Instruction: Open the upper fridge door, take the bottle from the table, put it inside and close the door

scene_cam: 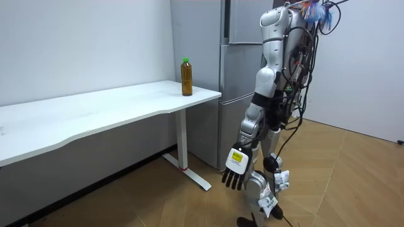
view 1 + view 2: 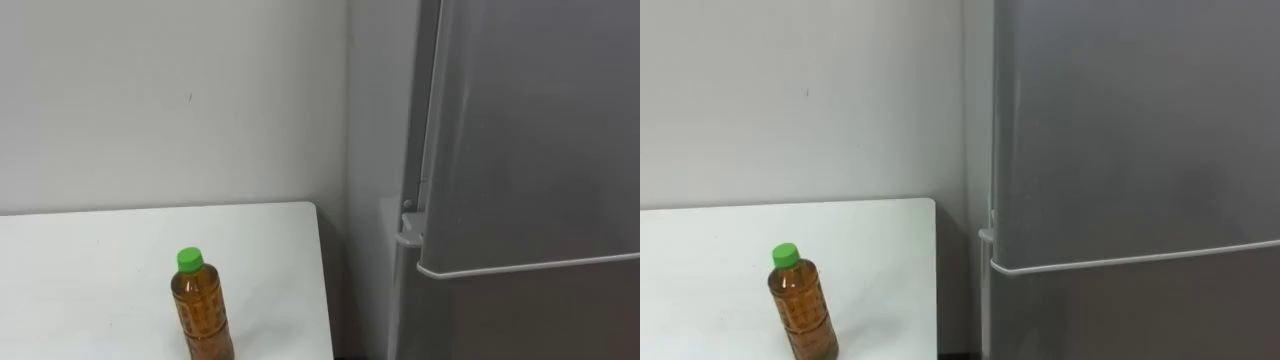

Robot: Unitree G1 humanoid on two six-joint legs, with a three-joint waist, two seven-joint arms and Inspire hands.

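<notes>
— Bottle (image 2: pixel 203 310) first: where does it stand?

— Upright on the white table (image 2: pixel 90 270), to the left of the fridge (image 2: pixel 540 150) in the eye views, near the table end that is closest to the fridge. It is a clear plastic bottle of amber-brown drink with a green cap (image 2: pixel 189 260). Nothing touches it.

— And the fridge itself?

— A tall grey three-door fridge, standing just beside that table end with a narrow gap between them. Its upper door (image 2: pixel 1120 130) looks shut, and so do the two doors (image 2: pixel 1140 315) under it. A pale seam runs across the front between two of them.

— Where is the robot?

— In the room view it stands upright on the wooden floor (image 1: pixel 353 183) in front of the fridge, a little out from it. It is turned toward the fridge-side end of the table and the light wall (image 2: pixel 170 100) behind.

— Its hands?

— The left hand (image 1: pixel 235 171) hangs low at the robot's side, on the side away from the fridge, well apart from the bottle and well below the table top. Its fingers hang loose and slightly bent, pointing at the floor, and they hold nothing.

— So the bottle is not in the fridge?

— No. It is on the table, outside the fridge, and the upper door looks closed.
</notes>
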